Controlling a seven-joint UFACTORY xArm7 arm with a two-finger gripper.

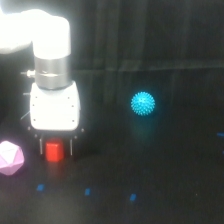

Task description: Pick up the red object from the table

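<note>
We see a pale pink faceted polyhedron at the exterior view's left edge. Well apart from it, toward the exterior view's right, we see a spiky cyan ball before a dark backdrop.

The scene was dim and soft with blur. The white arm glared, overexposed, against the black table.
</note>
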